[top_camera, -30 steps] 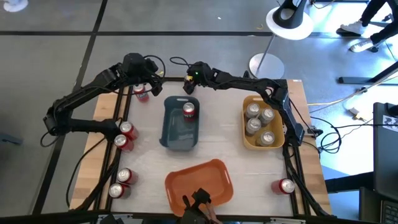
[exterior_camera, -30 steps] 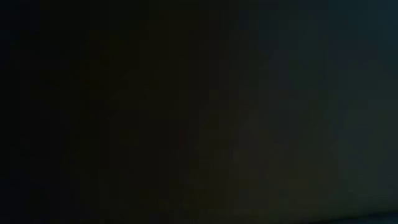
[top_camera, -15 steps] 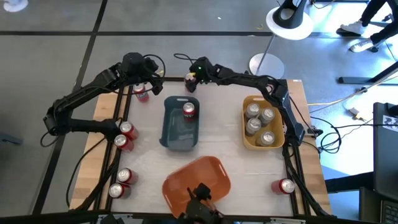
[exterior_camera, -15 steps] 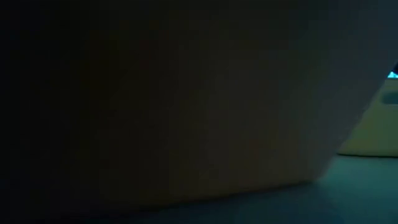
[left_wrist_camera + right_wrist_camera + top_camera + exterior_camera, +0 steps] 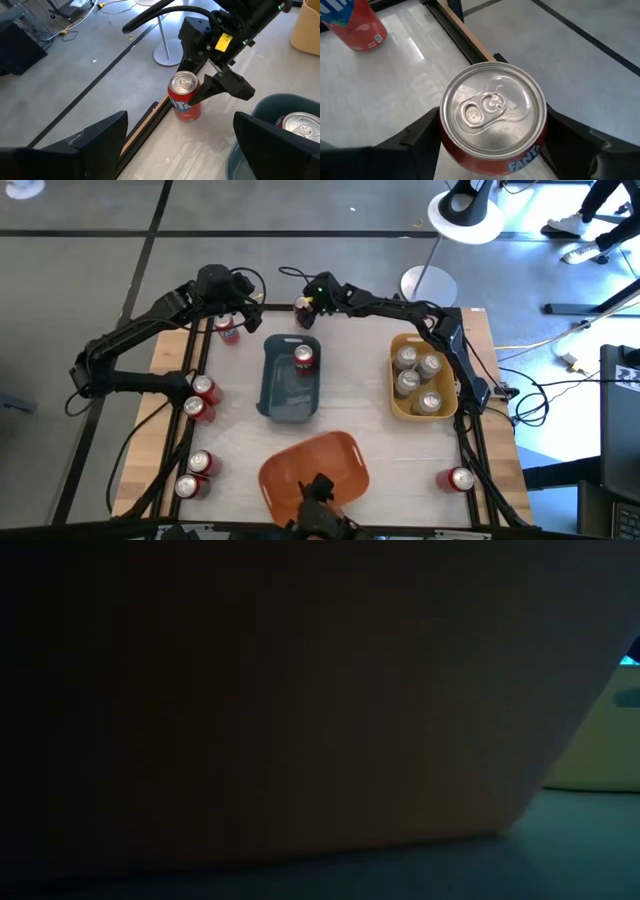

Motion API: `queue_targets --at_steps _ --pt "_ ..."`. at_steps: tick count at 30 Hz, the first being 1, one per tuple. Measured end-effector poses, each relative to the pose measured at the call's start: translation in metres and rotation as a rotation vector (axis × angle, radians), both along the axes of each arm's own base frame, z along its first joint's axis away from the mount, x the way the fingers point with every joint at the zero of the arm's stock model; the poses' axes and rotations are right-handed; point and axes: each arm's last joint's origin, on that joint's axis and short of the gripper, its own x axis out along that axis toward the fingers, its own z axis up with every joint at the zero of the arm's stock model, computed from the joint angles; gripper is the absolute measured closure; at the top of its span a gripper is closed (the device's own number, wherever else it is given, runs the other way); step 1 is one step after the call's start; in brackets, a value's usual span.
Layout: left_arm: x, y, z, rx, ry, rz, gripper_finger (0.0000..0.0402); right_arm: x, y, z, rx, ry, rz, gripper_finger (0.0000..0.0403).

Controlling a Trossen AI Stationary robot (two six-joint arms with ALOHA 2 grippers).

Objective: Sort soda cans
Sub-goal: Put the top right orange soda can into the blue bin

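Note:
My right gripper is at the table's far edge, shut on an upright red soda can. My left gripper is open by the far left corner, next to another red can that stands on the table; its fingers touch nothing. One red can lies in the blue-grey bin. Several silver cans fill the yellow bin. More red cans stand along the left edge and one at the near right corner. My right gripper pinches the red can by its side wall just below the top rim, one finger on each side. The fingers come slanting down from the table's right. The can is upright, with its base on the table by the far edge.
An orange bin sits at the near edge, and its wall blocks most of the low view. Beyond it the low view shows the yellow bin. The wooden strip along the table's far edge runs right behind the held can.
My right gripper has come down a little and closed on the can. The orange bin has slid slightly toward the table's left and turned a bit, uncovering a sliver of the low view at the right.

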Motion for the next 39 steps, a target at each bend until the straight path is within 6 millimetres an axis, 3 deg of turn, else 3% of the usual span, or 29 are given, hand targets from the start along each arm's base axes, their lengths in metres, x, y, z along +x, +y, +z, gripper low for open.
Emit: queue_targets --at_steps 10,18,24,39 --pt "0.000 0.000 -0.001 -0.004 0.007 -0.001 0.0050 0.008 -0.004 0.042 -0.073 -0.061 0.024 0.0117" --pt "-0.001 -0.001 -0.002 -0.016 0.018 0.001 0.0050 0.013 0.004 0.094 -0.075 -0.132 0.113 0.0117" --pt "-0.003 -0.003 -0.001 -0.015 0.017 0.001 0.0050 0.025 0.039 0.113 -0.037 -0.134 0.242 0.0118" --pt "-0.028 -0.023 0.020 0.029 -0.074 0.017 0.0050 0.053 0.136 0.105 0.006 -0.034 0.452 0.0118"
